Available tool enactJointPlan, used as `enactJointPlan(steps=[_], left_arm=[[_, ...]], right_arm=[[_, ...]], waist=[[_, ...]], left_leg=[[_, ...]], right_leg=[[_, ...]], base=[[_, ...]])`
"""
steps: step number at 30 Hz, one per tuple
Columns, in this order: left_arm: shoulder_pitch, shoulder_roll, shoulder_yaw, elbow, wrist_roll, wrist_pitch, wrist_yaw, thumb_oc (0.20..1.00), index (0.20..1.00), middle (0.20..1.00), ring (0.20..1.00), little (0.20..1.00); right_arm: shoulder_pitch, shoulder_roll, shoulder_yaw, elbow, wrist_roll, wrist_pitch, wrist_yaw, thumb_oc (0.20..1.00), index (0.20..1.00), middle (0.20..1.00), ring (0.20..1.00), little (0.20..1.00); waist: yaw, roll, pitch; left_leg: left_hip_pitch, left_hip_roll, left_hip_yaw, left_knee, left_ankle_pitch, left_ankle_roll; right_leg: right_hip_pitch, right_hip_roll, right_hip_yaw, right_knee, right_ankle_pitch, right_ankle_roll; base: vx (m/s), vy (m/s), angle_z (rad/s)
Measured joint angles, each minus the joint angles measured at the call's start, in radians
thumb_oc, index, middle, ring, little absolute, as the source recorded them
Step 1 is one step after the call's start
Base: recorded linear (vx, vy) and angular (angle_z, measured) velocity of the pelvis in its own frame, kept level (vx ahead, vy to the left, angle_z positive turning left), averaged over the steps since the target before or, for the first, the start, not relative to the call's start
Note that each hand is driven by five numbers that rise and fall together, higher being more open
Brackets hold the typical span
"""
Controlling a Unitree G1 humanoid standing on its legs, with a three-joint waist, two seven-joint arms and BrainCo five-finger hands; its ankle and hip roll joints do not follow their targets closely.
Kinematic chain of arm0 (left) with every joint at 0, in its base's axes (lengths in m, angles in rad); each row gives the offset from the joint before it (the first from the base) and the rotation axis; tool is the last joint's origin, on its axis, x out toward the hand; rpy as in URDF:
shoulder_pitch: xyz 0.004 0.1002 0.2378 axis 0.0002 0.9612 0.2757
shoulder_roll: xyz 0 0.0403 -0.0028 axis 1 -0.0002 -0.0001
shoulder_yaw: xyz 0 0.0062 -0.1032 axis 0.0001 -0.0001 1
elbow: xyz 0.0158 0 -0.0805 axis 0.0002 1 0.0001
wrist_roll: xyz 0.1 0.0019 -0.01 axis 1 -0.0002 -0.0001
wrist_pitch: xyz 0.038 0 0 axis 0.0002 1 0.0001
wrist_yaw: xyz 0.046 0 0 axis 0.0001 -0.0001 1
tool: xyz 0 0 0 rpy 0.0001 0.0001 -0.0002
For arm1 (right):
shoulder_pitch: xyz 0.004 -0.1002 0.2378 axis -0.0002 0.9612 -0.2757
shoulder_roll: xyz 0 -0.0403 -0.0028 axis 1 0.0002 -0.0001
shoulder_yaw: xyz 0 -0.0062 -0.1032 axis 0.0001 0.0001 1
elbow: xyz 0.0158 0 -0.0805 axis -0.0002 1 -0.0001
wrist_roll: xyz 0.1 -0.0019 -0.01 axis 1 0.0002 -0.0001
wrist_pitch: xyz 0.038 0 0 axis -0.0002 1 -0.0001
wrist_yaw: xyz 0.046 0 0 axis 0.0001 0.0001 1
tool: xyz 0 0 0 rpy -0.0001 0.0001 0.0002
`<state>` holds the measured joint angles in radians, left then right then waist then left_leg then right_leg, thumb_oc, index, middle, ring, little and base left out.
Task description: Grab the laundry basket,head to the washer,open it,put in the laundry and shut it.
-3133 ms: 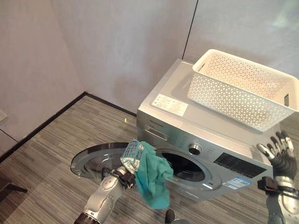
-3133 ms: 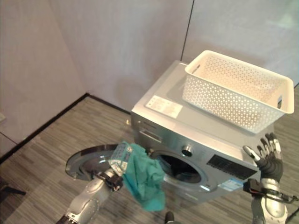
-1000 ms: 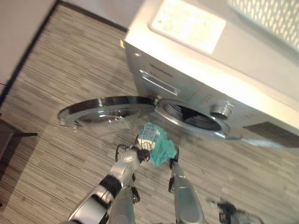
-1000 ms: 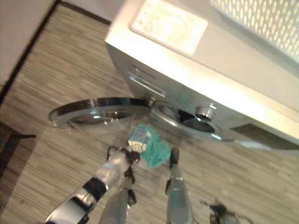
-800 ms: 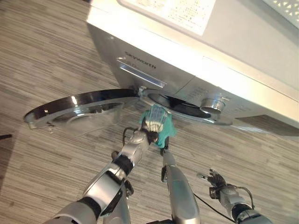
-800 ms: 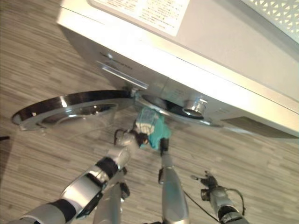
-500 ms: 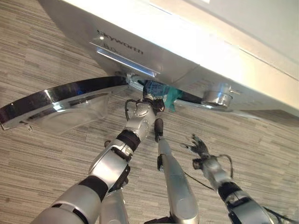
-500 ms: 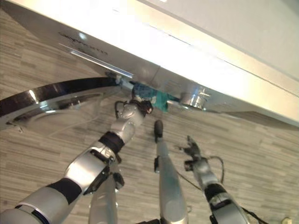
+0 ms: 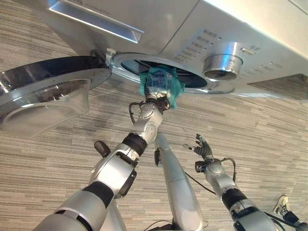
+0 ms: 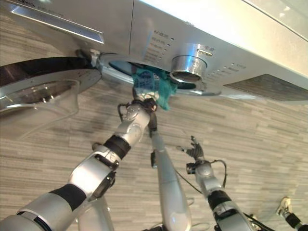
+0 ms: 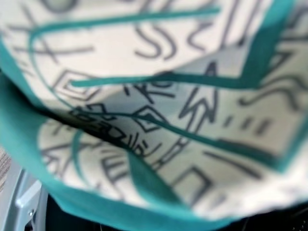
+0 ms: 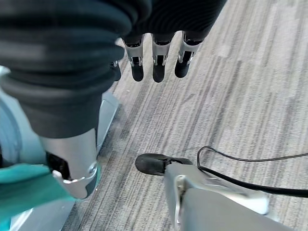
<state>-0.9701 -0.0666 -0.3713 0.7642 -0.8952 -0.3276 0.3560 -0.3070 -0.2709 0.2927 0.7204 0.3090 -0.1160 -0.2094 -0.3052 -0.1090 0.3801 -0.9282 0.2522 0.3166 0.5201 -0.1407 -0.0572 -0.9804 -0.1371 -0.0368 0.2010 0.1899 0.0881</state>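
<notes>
Now at the washer's mouth: silver front-loading washer looming across the top of both eye views, round door swung fully open to the robot's left, dark drum opening exposed beneath the control dial. Teal printed garment bunched right at the lower lip of that opening, part already over the rim, part hanging outside. Carried there by the left hand, buried beneath the cloth; fingers hidden by the fabric, so cannot tell how tightly curled, though the bundle rides on that hand. Left wrist view: teal and white print pressed close against the lens. Right hand low over the striped floor, well apart from the washer, fingers spread and holding nothing; same loose, straight fingers in the right wrist view.

Against three seconds ago: garment then dangling in front of the machine, clear of the opening, right hand raised near the white basket atop the washer. Since then, head camera dipped steeply, left arm stretched forward, cloth brought from mid-air to the rim over the last second. Right hand lowered meanwhile.

For the task: door-opening done, loading under way but unfinished. Likely still needed: a deeper push into the drum, a release, withdrawal, then swinging the door shut.
</notes>
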Motion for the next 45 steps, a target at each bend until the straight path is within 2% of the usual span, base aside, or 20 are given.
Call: enactJointPlan(steps=[2, 5, 10, 11, 13, 14, 15, 16, 19, 22, 23, 24, 27, 28, 32, 34, 36, 38, 41, 45], left_arm=[[0.002, -0.052, -0.035, -0.032, -0.002, -0.027, 0.004, 0.200, 0.200, 0.200, 0.200, 0.200], [-0.035, -0.059, -0.040, -0.016, -0.009, -0.029, 0.020, 0.200, 0.200, 0.200, 0.200, 0.200], [-0.248, -0.034, 0.059, 0.042, -0.047, -0.044, 0.045, 0.200, 0.200, 0.200, 0.200, 0.200], [-0.274, -0.006, 0.057, 0.076, -0.052, -0.038, 0.047, 0.200, 0.200, 0.200, 0.200, 0.200], [-0.395, 0.070, 0.194, 0.096, -0.165, -0.042, 0.086, 0.200, 0.200, 0.200, 0.200, 0.200], [-0.416, 0.144, 0.165, 0.120, -0.161, -0.092, 0.079, 0.200, 0.200, 0.200, 0.200, 0.200], [-0.458, 0.193, 0.243, 0.087, -0.229, -0.127, 0.108, 0.200, 0.200, 0.200, 0.200, 0.200], [-0.493, 0.229, 0.252, 0.080, -0.242, -0.167, 0.120, 0.200, 0.200, 0.200, 0.200, 0.200], [-0.556, 0.343, 0.166, -0.006, -0.244, -0.260, 0.142, 0.200, 0.200, 0.200, 0.200, 0.200], [-0.525, 0.381, 0.159, -0.092, -0.215, -0.264, 0.170, 0.225, 0.225, 0.225, 0.225, 0.225], [-0.513, 0.376, 0.150, -0.097, -0.163, -0.244, 0.191, 0.834, 0.834, 0.834, 0.834, 0.834], [-0.514, 0.379, 0.106, -0.074, -0.113, -0.204, 0.190, 1.000, 1.000, 1.000, 1.000, 1.000], [-0.515, 0.400, 0.012, -0.023, -0.035, -0.110, 0.164, 1.000, 1.000, 1.000, 1.000, 1.000], [-0.541, 0.461, -0.255, 0.102, 0.086, -0.006, 0.089, 1.000, 1.000, 1.000, 1.000, 1.000], [-0.540, 0.471, -0.435, 0.113, 0.378, 0.180, -0.036, 1.000, 1.000, 1.000, 1.000, 1.000], [-0.550, 0.439, -0.446, 0.146, 0.534, 0.238, -0.061, 1.000, 1.000, 1.000, 1.000, 1.000], [-0.557, 0.391, -0.508, 0.156, 0.801, 0.334, -0.104, 1.000, 1.000, 1.000, 1.000, 1.000], [-0.475, 0.380, -0.543, 0.069, 1.028, 0.387, -0.164, 1.000, 1.000, 1.000, 1.000, 1.000], [-0.399, 0.369, -0.549, -0.012, 1.121, 0.394, -0.194, 1.000, 1.000, 1.000, 1.000, 1.000], [-0.178, 0.398, -0.390, -0.202, 1.180, 0.389, -0.207, 1.000, 1.000, 1.000, 1.000, 1.000]], right_arm=[[0.002, 0.000, -0.001, -0.004, 0.000, 0.003, -0.022, 1.000, 1.000, 1.000, 1.000, 1.000], [0.002, -0.003, -0.001, -0.001, 0.000, 0.003, -0.035, 1.000, 1.000, 1.000, 1.000, 1.000], [0.003, -0.009, -0.001, -0.003, 0.000, 0.000, -0.049, 1.000, 1.000, 1.000, 1.000, 1.000], [0.002, -0.010, -0.001, -0.007, 0.000, -0.003, -0.049, 1.000, 1.000, 1.000, 1.000, 1.000], [-0.001, -0.018, -0.002, -0.035, 0.000, -0.018, -0.050, 1.000, 1.000, 1.000, 1.000, 1.000], [-0.012, -0.018, -0.007, -0.043, 0.001, -0.029, -0.052, 1.000, 1.000, 1.000, 1.000, 1.000], [-0.009, -0.034, -0.009, -0.054, 0.000, -0.043, -0.051, 1.000, 1.000, 1.000, 1.000, 1.000], [-0.010, -0.045, -0.012, -0.057, 0.001, -0.044, -0.051, 1.000, 1.000, 1.000, 1.000, 1.000], [0.042, -0.102, -0.062, -0.077, 0.000, -0.058, -0.049, 1.000, 1.000, 1.000, 1.000, 1.000], [0.102, -0.132, -0.110, -0.088, -0.001, -0.055, -0.048, 1.000, 1.000, 1.000, 1.000, 1.000], [0.126, -0.136, -0.119, -0.088, 0.000, -0.058, -0.047, 1.000, 1.000, 1.000, 1.000, 1.000], [0.133, -0.140, -0.119, -0.083, 0.000, -0.054, -0.043, 1.000, 1.000, 1.000, 1.000, 1.000], [0.146, -0.139, -0.134, -0.064, 0.002, -0.054, -0.024, 1.000, 1.000, 1.000, 1.000, 1.000], [0.143, -0.154, -0.156, -0.076, 0.034, -0.058, -0.006, 1.000, 1.000, 1.000, 1.000, 1.000], [0.108, -0.163, -0.157, -0.097, 0.071, -0.064, 0.040, 1.000, 1.000, 1.000, 1.000, 1.000], [0.060, -0.162, -0.135, -0.095, 0.078, -0.056, 0.051, 1.000, 1.000, 1.000, 1.000, 1.000], [0.020, -0.175, -0.101, -0.125, 0.080, -0.057, 0.065, 1.000, 1.000, 1.000, 1.000, 1.000], [0.035, -0.178, -0.085, -0.155, 0.079, -0.033, 0.081, 1.000, 1.000, 1.000, 1.000, 1.000], [0.057, -0.179, -0.084, -0.151, 0.079, -0.028, 0.083, 1.000, 1.000, 1.000, 1.000, 1.000], [0.100, -0.177, -0.087, -0.145, 0.064, -0.018, 0.081, 1.000, 1.000, 1.000, 1.000, 1.000]], waist=[[-0.007, -0.001, -0.002], [-0.025, -0.001, -0.002], [-0.037, 0.000, -0.002], [-0.044, 0.000, -0.002], [-0.071, 0.000, -0.002], [-0.092, -0.001, -0.002], [-0.101, -0.001, -0.002], [-0.108, -0.001, -0.002], [-0.090, -0.001, -0.002], [-0.072, 0.000, 0.001], [-0.071, 0.001, 0.002], [-0.069, 0.005, 0.004], [-0.058, 0.007, 0.005], [-0.036, 0.026, 0.016], [0.022, 0.046, 0.024], [0.033, 0.047, 0.024], [0.053, 0.058, 0.023], [0.072, 0.064, 0.021], [0.073, 0.074, 0.014], [0.086, 0.082, 0.010]], left_leg=[[-0.033, 0.000, 0.014, 0.005, -0.001, 0.005], [-0.028, 0.004, 0.031, 0.003, -0.004, -0.001], [-0.014, 0.021, 0.051, -0.005, -0.016, -0.009], [-0.016, 0.023, 0.051, -0.008, -0.016, -0.009], [-0.030, 0.023, 0.056, -0.017, -0.011, -0.016], [-0.037, 0.027, 0.063, -0.016, -0.011, -0.018], [-0.051, 0.037, 0.078, -0.013, -0.012, -0.020], [-0.067, 0.047, 0.082, -0.004, -0.014, -0.024], [-0.150, 0.115, 0.065, 0.055, -0.032, -0.046], [-0.155, 0.130, 0.045, 0.025, -0.013, -0.062], [-0.148, 0.122, 0.030, -0.009, 0.009, -0.072], [-0.138, 0.112, 0.014, -0.044, 0.033, -0.077], [-0.086, 0.084, -0.003, -0.153, 0.101, -0.094], [-0.035, 0.066, -0.013, -0.226, 0.139, -0.104], [0.041, 0.032, -0.015, -0.371, 0.218, -0.101], [0.056, 0.016, -0.022, -0.421, 0.250, -0.101], [0.090, -0.010, -0.035, -0.486, 0.291, -0.091], [0.143, -0.030, -0.037, -0.535, 0.311, -0.084], [0.160, -0.048, -0.039, -0.551, 0.314, -0.077], [0.180, -0.058, -0.039, -0.559, 0.314, -0.070]], right_leg=[[-0.040, 0.000, 0.009, 0.000, 0.004, 0.001], [-0.042, 0.006, 0.022, -0.016, 0.018, 0.005], [-0.043, 0.023, 0.033, -0.023, 0.024, 0.004], [-0.044, 0.025, 0.033, -0.026, 0.024, 0.004], [-0.051, 0.028, 0.032, -0.059, 0.035, 0.005], [-0.056, 0.032, 0.036, -0.078, 0.054, 0.001], [-0.072, 0.044, 0.053, -0.098, 0.071, -0.002], [-0.084, 0.053, 0.058, -0.108, 0.079, -0.003], [-0.139, 0.105, 0.053, -0.114, 0.094, -0.016], [-0.145, 0.122, 0.031, -0.110, 0.096, -0.034], [-0.145, 0.121, 0.014, -0.099, 0.086, -0.046], [-0.136, 0.117, -0.005, -0.098, 0.081, -0.051], [-0.113, 0.104, -0.042, -0.098, 0.073, -0.066], [-0.083, 0.099, -0.059, -0.098, 0.066, -0.076], [-0.059, 0.084, -0.087, -0.098, 0.056, -0.089], [-0.058, 0.074, -0.098, -0.098, 0.055, -0.090], [-0.038, 0.056, -0.107, -0.100, 0.052, -0.087], [0.003, 0.043, -0.110, -0.110, 0.040, -0.071], [0.021, 0.028, -0.110, -0.115, 0.028, -0.057], [0.036, 0.018, -0.113, -0.114, 0.036, -0.054]], base=[[0.04, -0.027, -0.12], [0.03, -0.026, -0.14], [0.05, -0.056, -0.13], [0.05, -0.031, -0.03], [0.04, 0.005, -0.06], [0.05, 0.000, -0.22], [0.07, -0.072, -0.28], [0.08, -0.127, -0.33], [0.07, -0.123, -0.31], [0.05, -0.092, 0.00], [0.00, -0.027, 0.30], [0.00, -0.016, 0.42], [0.00, -0.005, 0.38], [-0.01, 0.015, 0.29], [-0.01, 0.029, 0.22], [0.00, 0.043, 0.23], [0.00, 0.070, 0.30], [-0.01, 0.073, 0.19], [0.00, 0.036, 0.09], [-0.01, 0.020, 0.02]])
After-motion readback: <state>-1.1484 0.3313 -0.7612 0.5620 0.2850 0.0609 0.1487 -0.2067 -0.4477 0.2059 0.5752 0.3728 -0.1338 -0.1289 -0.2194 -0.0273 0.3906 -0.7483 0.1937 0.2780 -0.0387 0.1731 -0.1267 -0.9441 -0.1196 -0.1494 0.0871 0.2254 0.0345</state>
